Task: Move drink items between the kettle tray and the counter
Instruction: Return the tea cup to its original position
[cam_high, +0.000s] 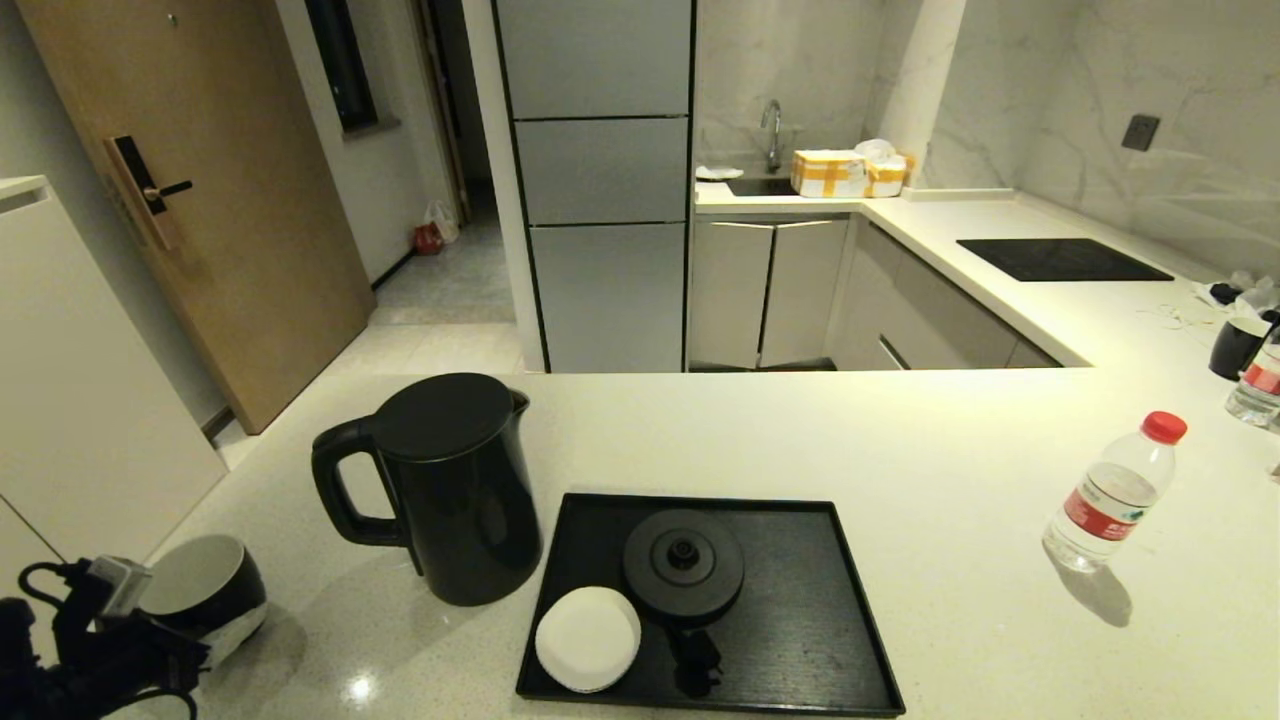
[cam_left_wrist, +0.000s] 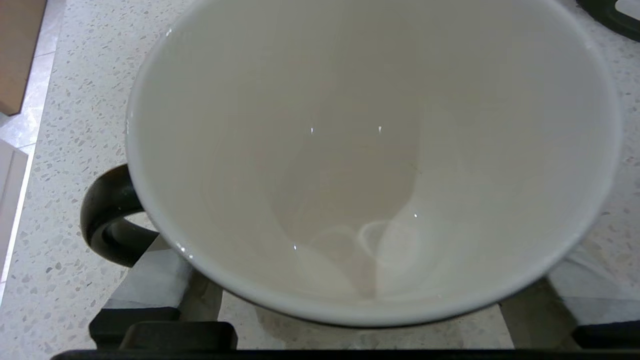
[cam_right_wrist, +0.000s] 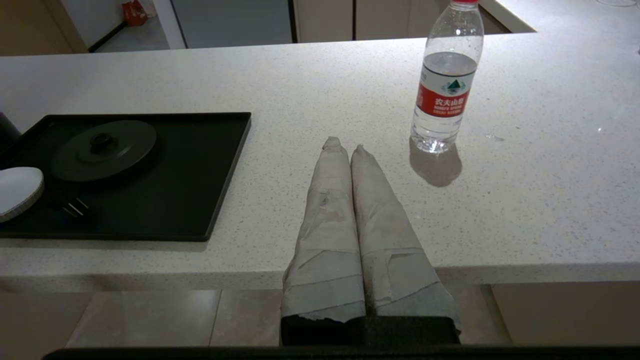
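my left gripper (cam_high: 160, 625) straddles the small black cup with white inside (cam_left_wrist: 370, 160), jaws apart either side; the cup stands on the pale speckled stone table (cam_high: 900, 450), left of the tall black electric kettle (cam_high: 450, 490). right gripper (cam_right_wrist: 345, 147): jaws together.

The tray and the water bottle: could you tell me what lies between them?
Nothing: in the head view, only bare counter separates the tray from the water bottle.

Small apartment kitchen: marble-look wall (cam_high: 1100, 90) behind an L-shaped run of pale cabinets (cam_high: 765, 290), with a sink and faucet (cam_high: 771, 135) in the corner. There's a tall grey fridge (cam_high: 600, 180), a wooden door (cam_high: 210, 200) with a smart lock, and a light tile floor (cam_high: 430, 345). Warm overhead light glares off everything.
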